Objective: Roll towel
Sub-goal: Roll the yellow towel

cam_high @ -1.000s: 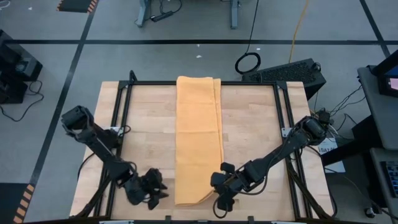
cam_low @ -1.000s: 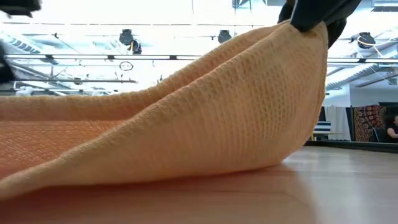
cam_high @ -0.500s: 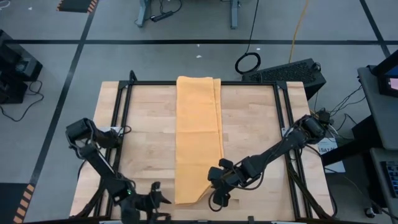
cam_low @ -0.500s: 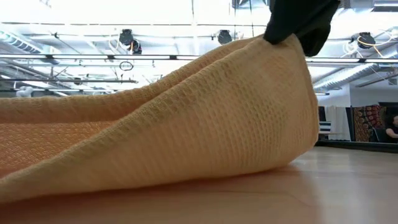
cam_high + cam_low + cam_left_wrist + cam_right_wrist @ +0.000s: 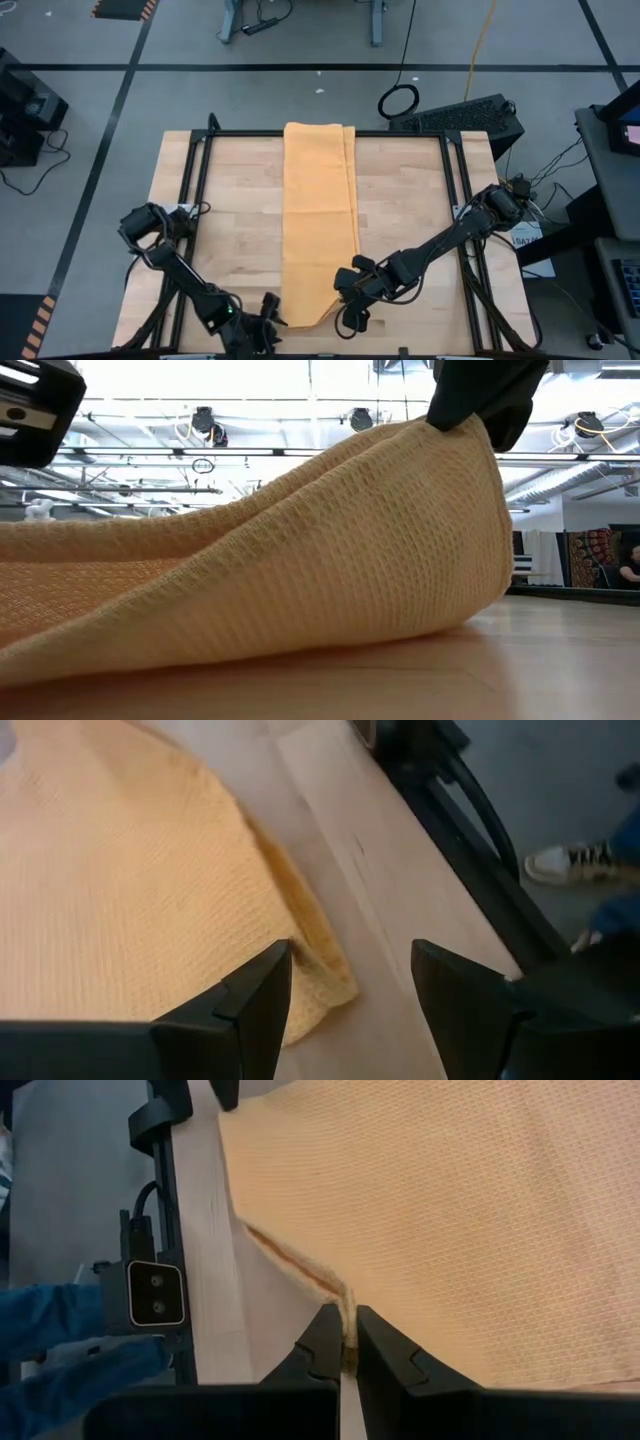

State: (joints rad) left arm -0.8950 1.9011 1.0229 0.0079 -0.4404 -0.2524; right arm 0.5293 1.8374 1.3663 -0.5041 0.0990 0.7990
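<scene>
1. High view: a wooden table (image 5: 410,215) with a black frame stands on a grey floor marked with dark tape lines. A black box-like case and a coiled cable (image 5: 399,101) lie on the floor beyond its far edge. The towel (image 5: 320,220) lies as a long orange-yellow strip down the table's middle, from the far edge to the near one. The right gripper (image 5: 347,312) sits at the strip's near right corner, its arm stretched in from the right side. The left gripper (image 5: 268,322) is low at the near edge, just beside the strip's near left corner, its arm bent back toward the left rail.

2. Low view: the towel's corner hangs lifted in a fold from the right gripper (image 5: 462,422), with ceiling lights and beams behind.

3. Left wrist view: the left gripper (image 5: 350,995) has its fingers spread, one just over the towel's edge, the other over bare wood. A person's shoe (image 5: 566,861) shows on the floor beyond.

4. Right wrist view: the right gripper (image 5: 348,1342) is pressed together, pinching the towel's folded edge. A blue sleeve (image 5: 60,1342) shows past the table rail.
</scene>
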